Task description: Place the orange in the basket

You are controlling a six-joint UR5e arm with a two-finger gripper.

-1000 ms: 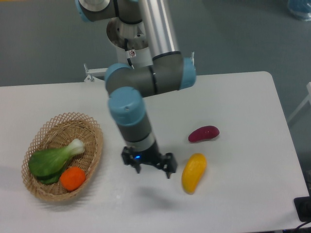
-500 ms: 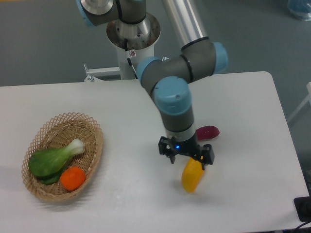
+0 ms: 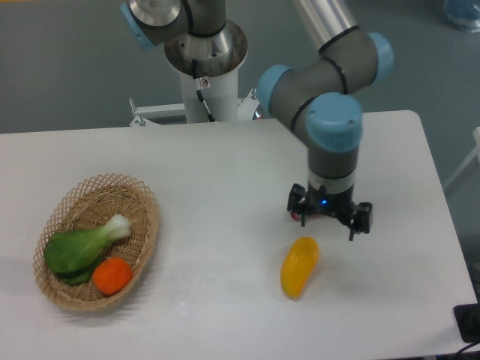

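The orange (image 3: 112, 275) is a small round orange-red fruit. It lies inside the tan wicker basket (image 3: 142, 202) at the left of the table, at the basket's near end, touching a green bok choy (image 3: 81, 246). My gripper (image 3: 328, 222) hangs open and empty over the right half of the table, far from the basket. It sits just above and to the right of the yellow mango-shaped fruit (image 3: 299, 266). It covers most of the dark red oblong piece (image 3: 293, 214).
The arm's base column (image 3: 202, 67) stands behind the table's far edge. The table's right edge runs close to the gripper. A dark object (image 3: 469, 322) shows at the lower right corner.
My gripper has moved right across the table, from beside the basket, past the yellow fruit, to over the dark red piece. The orange and basket have not moved.
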